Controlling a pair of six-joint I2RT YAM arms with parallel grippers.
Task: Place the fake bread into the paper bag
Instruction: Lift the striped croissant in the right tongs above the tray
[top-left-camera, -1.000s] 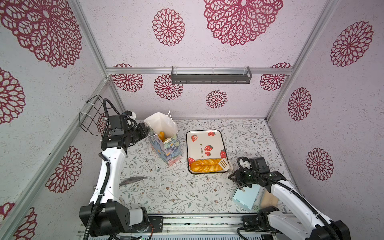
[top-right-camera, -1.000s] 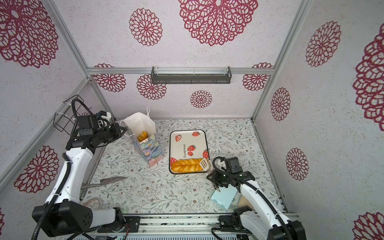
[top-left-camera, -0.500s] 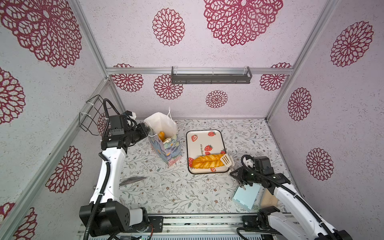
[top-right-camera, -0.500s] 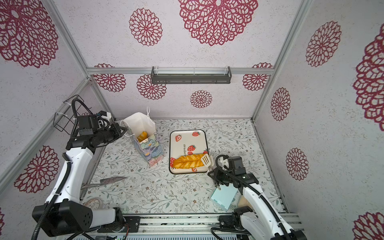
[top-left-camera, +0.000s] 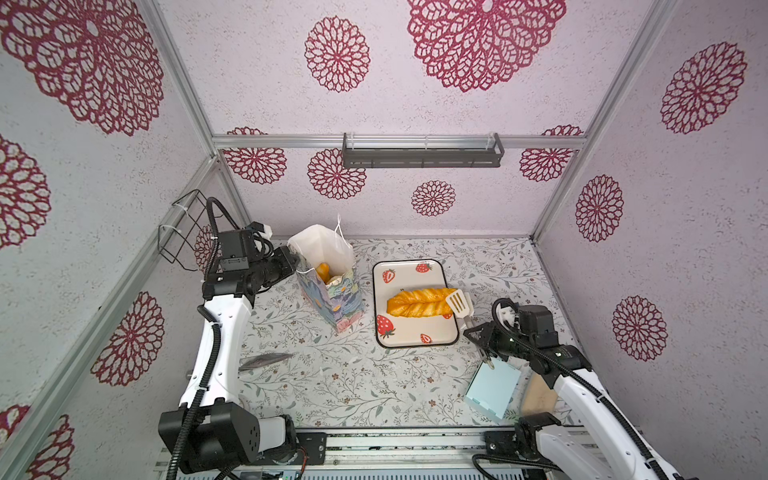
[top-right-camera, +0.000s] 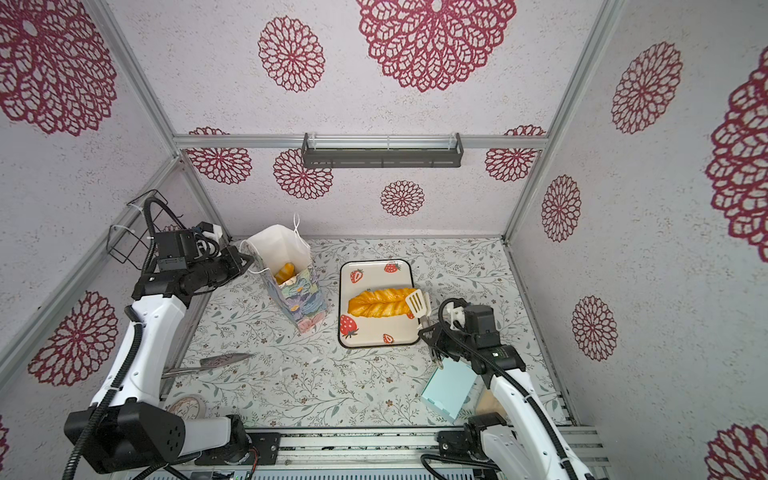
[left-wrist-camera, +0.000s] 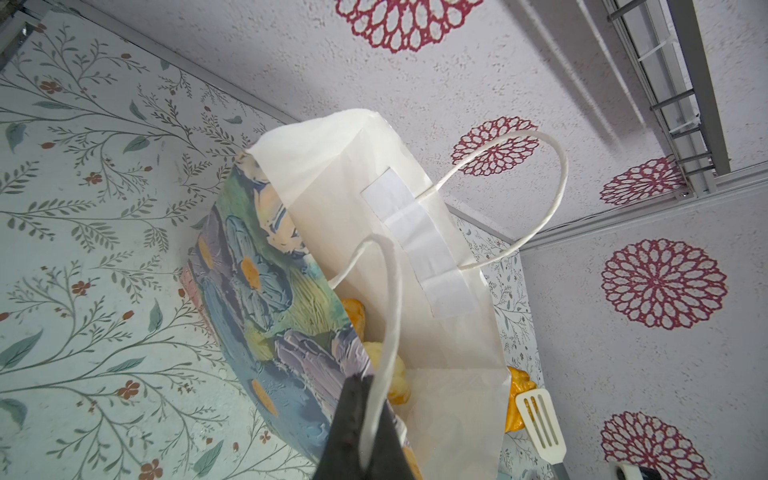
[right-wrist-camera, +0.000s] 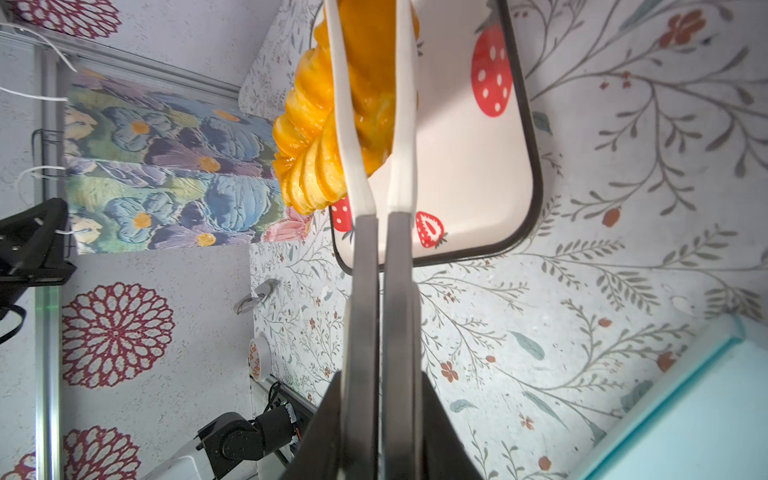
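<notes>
Left end effector (top-left-camera: 291, 261) (left-wrist-camera: 365, 415) is clamping fully closed on a white cord handle (left-wrist-camera: 394, 299) of the paper bag (top-left-camera: 332, 301) (left-wrist-camera: 266, 291). The bag is standing upright on the table (top-left-camera: 332, 378), toward the back left, with its mouth open. Small golden pastries (top-left-camera: 323, 271) (left-wrist-camera: 353, 316) are lying inside it.

Right end effector (top-left-camera: 478, 332) (right-wrist-camera: 382, 395) is gripping the grey handles of a pair of tongs (top-left-camera: 457, 302) (right-wrist-camera: 361, 291), its fingers pressed close together around them. The white blades of the tongs are pinching one end of the braided loaf (top-left-camera: 417, 303) (right-wrist-camera: 316, 166). The loaf is lying across the strawberry-printed tray (top-left-camera: 415, 337), just right of the bag. Whether it is resting on the tray or lifted clear cannot be told.

A light blue box (top-left-camera: 492, 388) is lying by the right arm, apart from the tray.
</notes>
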